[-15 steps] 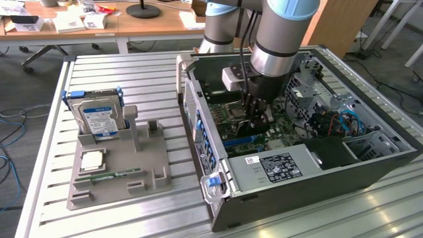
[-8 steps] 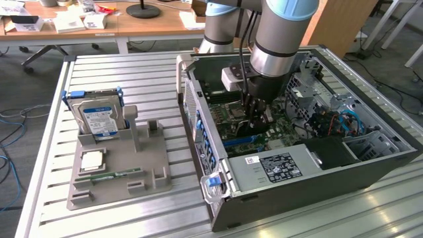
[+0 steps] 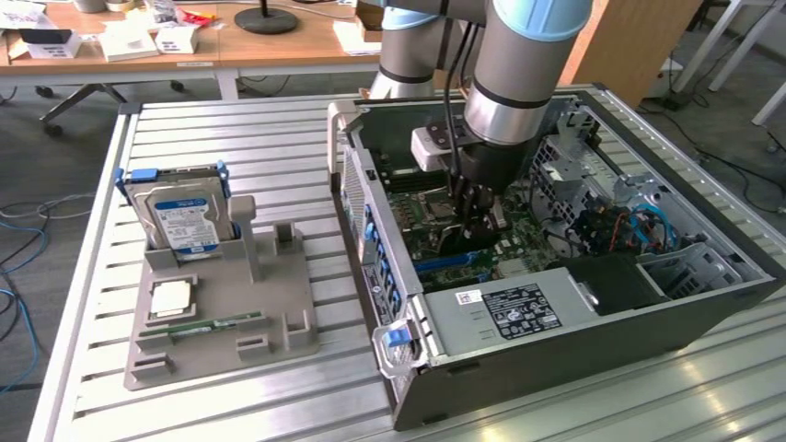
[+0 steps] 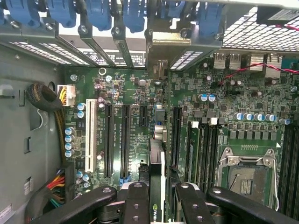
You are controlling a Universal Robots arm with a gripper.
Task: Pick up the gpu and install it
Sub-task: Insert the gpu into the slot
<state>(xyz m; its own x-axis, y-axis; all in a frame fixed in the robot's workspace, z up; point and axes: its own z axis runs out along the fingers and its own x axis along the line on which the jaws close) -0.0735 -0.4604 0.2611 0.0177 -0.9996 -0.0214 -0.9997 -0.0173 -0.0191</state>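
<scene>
Wrist view: gripper clamps the gpu edge-on over the motherboard.

There are one open black computer case, one grey plastic fixture and one thin dark gpu card. There are also one silver blue-labelled hard drive and one narrow green memory stick.
</scene>
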